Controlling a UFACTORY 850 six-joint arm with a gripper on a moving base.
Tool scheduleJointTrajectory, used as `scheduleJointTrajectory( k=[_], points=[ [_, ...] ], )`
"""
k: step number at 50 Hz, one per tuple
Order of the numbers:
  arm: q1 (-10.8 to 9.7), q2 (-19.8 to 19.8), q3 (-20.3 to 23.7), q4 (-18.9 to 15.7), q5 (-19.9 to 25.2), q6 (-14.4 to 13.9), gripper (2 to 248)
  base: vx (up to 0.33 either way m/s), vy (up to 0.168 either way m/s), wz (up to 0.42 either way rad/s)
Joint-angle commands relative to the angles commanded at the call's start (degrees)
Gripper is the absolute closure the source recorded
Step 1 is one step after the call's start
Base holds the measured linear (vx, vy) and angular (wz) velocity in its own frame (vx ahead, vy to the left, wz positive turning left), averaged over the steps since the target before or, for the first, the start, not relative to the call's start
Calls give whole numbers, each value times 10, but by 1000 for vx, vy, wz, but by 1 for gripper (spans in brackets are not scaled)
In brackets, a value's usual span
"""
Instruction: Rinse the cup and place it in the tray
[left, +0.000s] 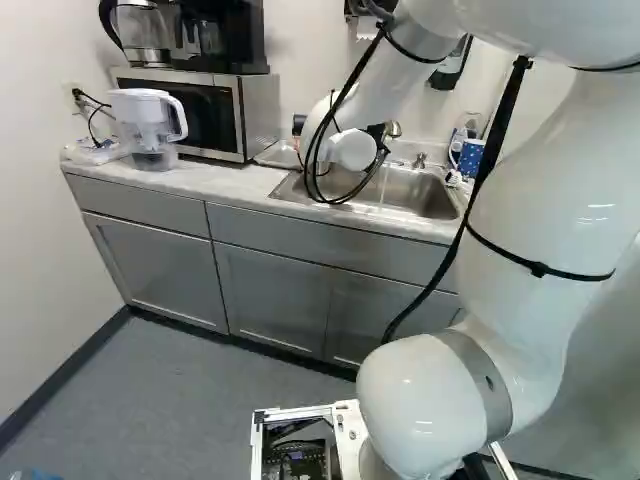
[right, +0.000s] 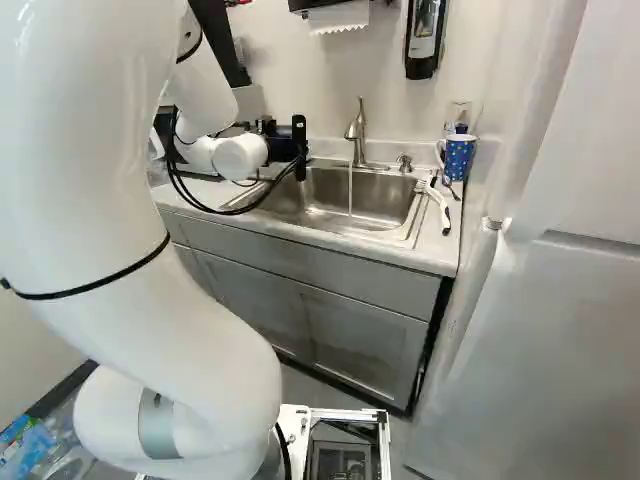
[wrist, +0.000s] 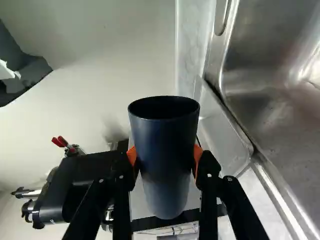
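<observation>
The gripper (right: 280, 150) is closed on the cup (wrist: 165, 145), its orange pads (wrist: 198, 160) pressed to opposite sides of the dark blue wall. Both are above the counter (left: 230, 187), near the left end of the sink (right: 330, 194). The cup is held on its side, mouth turned towards the sink's faucet side rather than up. A shallow tray (wrist: 225, 135) sits just beside the sink's left edge. The faucet (right: 355, 132) stands at the back of the sink, and a thin stream of water (right: 350, 188) falls from it into the basin. Just right of the sink, a brush (right: 438, 208) with a white and black handle lies on the counter; behind it, near the sink's back right corner, is a blue mug (right: 459, 157) with light dots. On the wall above the sink hang a paper towel (right: 338, 17) and, further right, a soap dispenser (right: 423, 38). Left of the sink, past the tray, stands the microwave (left: 207, 112), with a black coffee maker (left: 230, 40) and a glass kettle (left: 142, 28) on top. Furthest left of the sink is a white-handled water pitcher (left: 150, 122). Grey cabinets (left: 272, 300) run below the sink and off to its left.
</observation>
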Motion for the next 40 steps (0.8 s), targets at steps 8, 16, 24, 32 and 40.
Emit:
scheduleJointTrajectory(
  k=[8, 16, 24, 32, 40],
  points=[
    [0, 0, 0, 0, 0, -48, 127, 0, 0, 0],
    [0, 0, 0, 0, 0, -96, 127, 0, 0, 0],
    [0, 0, 0, 0, 0, -145, 127, 0, 0, 0],
    [0, 0, 0, 0, 0, -193, 127, 0, 0, 0],
    [0, 0, 0, 0, 0, -241, 127, 0, 0, 0]
  ],
)
